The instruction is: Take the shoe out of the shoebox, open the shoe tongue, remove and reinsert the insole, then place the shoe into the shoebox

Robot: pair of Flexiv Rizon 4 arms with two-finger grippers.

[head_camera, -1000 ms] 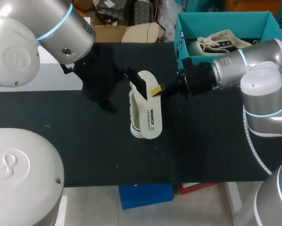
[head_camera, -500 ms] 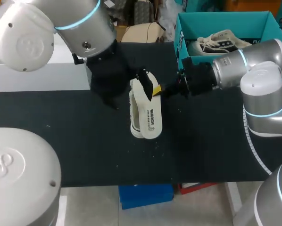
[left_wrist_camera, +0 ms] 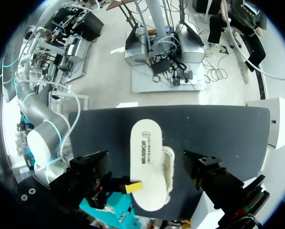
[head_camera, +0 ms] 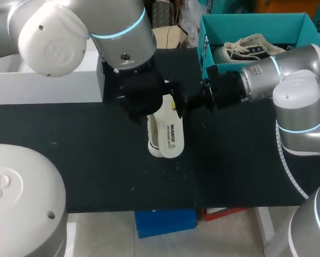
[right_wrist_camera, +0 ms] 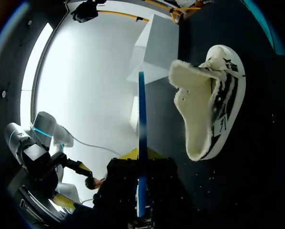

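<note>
on the table (head_camera: pixel 96 160), shoe (head_camera: pixel 168 136) standing upright
left gripper (left_wrist_camera: pixel 145 158) is spread wide over it; right gripper (head_camera: pixel 180 103) is closed

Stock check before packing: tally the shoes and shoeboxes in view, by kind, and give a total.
Shoes: 2 (loose shoe, boxed shoe)
Shoeboxes: more than 1 (open teal shoebox, others behind it)
Total: more than 3
</note>
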